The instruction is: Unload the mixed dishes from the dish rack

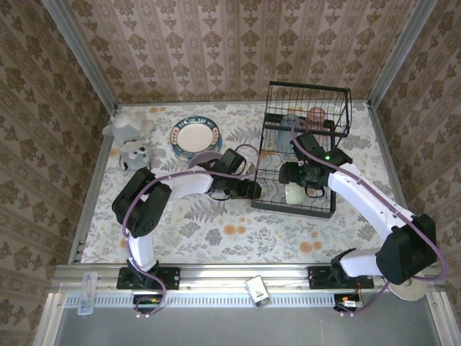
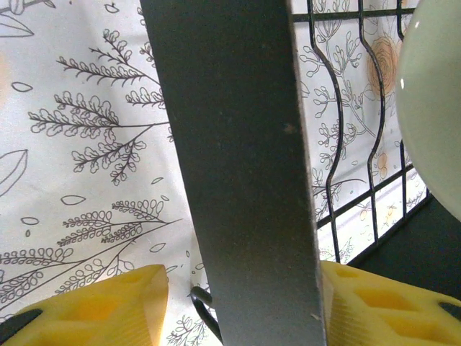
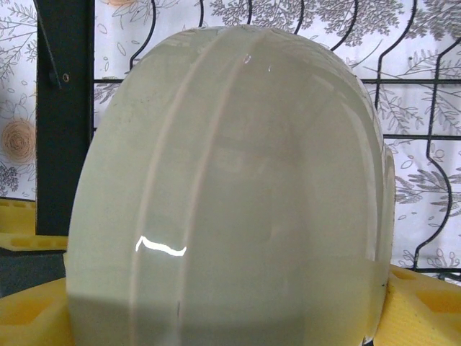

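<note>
Top view: the dish rack point(image 1: 306, 144) sits right of centre, with the left gripper point(image 1: 248, 189) at its left edge and the right gripper point(image 1: 299, 180) over the pale green bowl point(image 1: 295, 193) in its lower tier. Left wrist: fingers point(image 2: 101, 306) straddle a rack bar point(image 2: 238, 166) — whether they grip it, I cannot tell. Right wrist: fingers point(image 3: 425, 303) are spread wide beside the pale green bowl point(image 3: 230, 187) — whether clamped, I cannot tell.

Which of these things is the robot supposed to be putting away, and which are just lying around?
For the job:
dish rack, pale green bowl, bluish cup, pink cup, patterned plate, lavender bowl.

Just lying about:
grey plush toy.
</note>
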You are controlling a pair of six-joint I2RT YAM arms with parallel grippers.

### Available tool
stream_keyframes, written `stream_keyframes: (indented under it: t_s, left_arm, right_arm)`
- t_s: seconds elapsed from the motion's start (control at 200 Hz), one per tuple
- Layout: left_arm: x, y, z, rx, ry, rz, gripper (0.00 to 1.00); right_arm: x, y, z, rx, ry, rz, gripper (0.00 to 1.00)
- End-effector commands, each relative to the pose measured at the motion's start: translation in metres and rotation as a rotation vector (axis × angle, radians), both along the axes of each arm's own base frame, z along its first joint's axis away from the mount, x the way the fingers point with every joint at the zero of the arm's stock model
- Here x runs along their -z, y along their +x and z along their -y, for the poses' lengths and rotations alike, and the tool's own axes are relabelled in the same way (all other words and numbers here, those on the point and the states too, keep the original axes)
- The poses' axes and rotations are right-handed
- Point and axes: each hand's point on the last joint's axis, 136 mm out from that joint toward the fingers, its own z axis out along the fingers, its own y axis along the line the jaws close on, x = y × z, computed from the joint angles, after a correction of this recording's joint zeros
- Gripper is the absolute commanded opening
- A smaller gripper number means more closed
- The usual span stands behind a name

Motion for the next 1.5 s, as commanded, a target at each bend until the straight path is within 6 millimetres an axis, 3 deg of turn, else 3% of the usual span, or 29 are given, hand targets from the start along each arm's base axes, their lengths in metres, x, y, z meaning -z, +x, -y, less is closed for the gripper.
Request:
stream_keyframes:
  t_s: [0.0, 0.25, 0.43, 0.585, 0.81, 1.07, 1.495]
  left_arm:
    - [-0.011, 0.005, 0.003, 0.008, 0.0, 0.021, 0.56]
    - [-0.043, 0.008, 0.006, 0.023, -0.039, 0.06, 0.61]
    - [-0.077, 0.015, 0.005, 0.027, -0.095, 0.107, 0.7]
    - [-0.109, 0.022, 0.0, 0.02, -0.167, 0.137, 0.77]
    - [-0.145, 0.029, -0.013, 0.039, -0.255, 0.156, 0.81]
    - [-0.155, 0.025, -0.018, 0.113, -0.289, 0.121, 0.83]
    - [-0.178, 0.026, 0.0, 0.2, -0.411, 0.061, 0.85]
  right_arm:
    - [-0.037, 0.011, 0.007, 0.02, 0.017, 0.13, 0.0]
    - [-0.043, 0.013, 0.004, -0.001, 0.113, 0.162, 0.0]
    - [-0.047, 0.015, 0.0, -0.029, 0.21, 0.187, 0.0]
    - [-0.052, 0.016, -0.003, -0.05, 0.296, 0.214, 0.0]
    - [-0.062, 0.015, -0.007, -0.078, 0.4, 0.254, 0.0]
    - [-0.08, 0.015, -0.015, -0.115, 0.533, 0.313, 0.0]
    - [-0.118, 0.004, -0.022, -0.146, 0.753, 0.393, 0.0]
